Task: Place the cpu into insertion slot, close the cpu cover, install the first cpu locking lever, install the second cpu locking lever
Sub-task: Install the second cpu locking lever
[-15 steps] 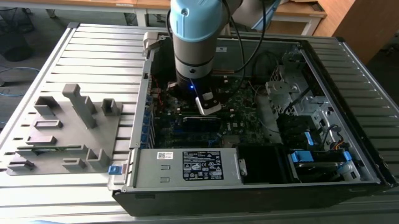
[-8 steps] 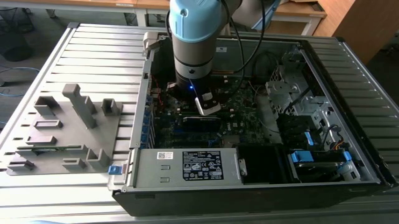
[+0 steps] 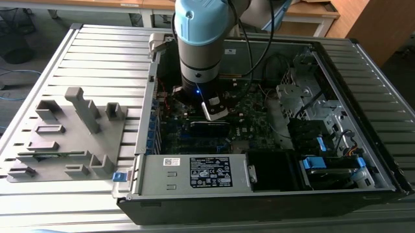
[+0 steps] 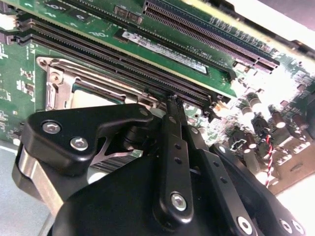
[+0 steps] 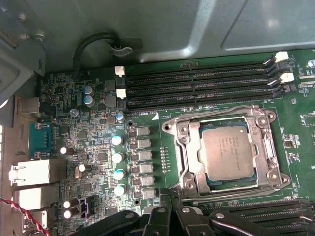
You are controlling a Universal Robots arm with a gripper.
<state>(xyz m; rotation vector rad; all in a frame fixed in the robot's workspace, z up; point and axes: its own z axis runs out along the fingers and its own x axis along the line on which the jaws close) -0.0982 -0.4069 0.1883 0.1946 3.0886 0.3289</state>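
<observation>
Cpu [image 5: 227, 153] seated under cpu cover [image 5: 268, 147] in first wrist view; claw [image 4: 172, 105] pressed together, empty, in second.

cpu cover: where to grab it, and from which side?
The cover lies flat over the cpu, which shows through its window. It's a thin frame with no side faces to pinch, so probably come from straight above and nip one rail across its width, outer edge to window edge. Prefer the rail opposite the hinge; can't tell which that is.
</observation>
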